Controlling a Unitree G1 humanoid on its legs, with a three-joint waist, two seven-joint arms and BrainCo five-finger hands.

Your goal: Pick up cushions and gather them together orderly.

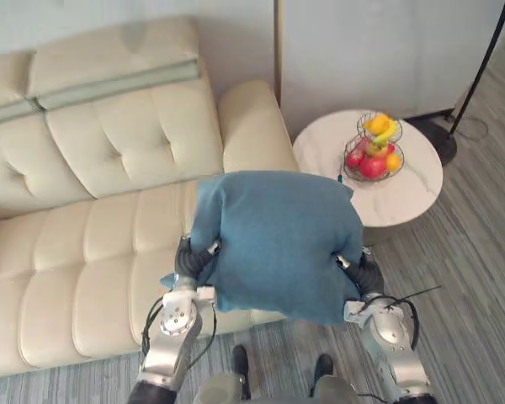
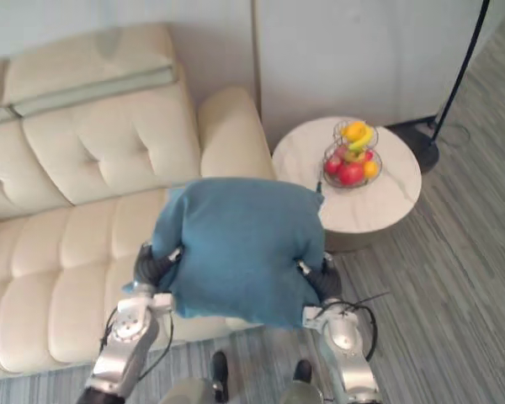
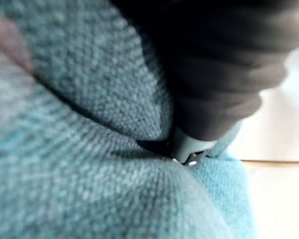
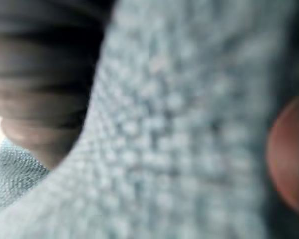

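Blue cushion [image 1: 278, 244] cloth is pressing close against both my wrists. I am carrying it lifted between my left hand [image 1: 189, 263] and right hand [image 1: 368, 274], over the sofa's [image 1: 84, 261] seat edge. I can tell that both hands are clutching, not spread. I judge the gathering is only beginning, with this cushion not yet placed.

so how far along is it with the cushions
Done: the blue cushion is up in the air, above the front edge of the sofa. In hand: it hangs between the left hand and the right hand, one at each side. Left: setting it down neatly; it is not placed yet.
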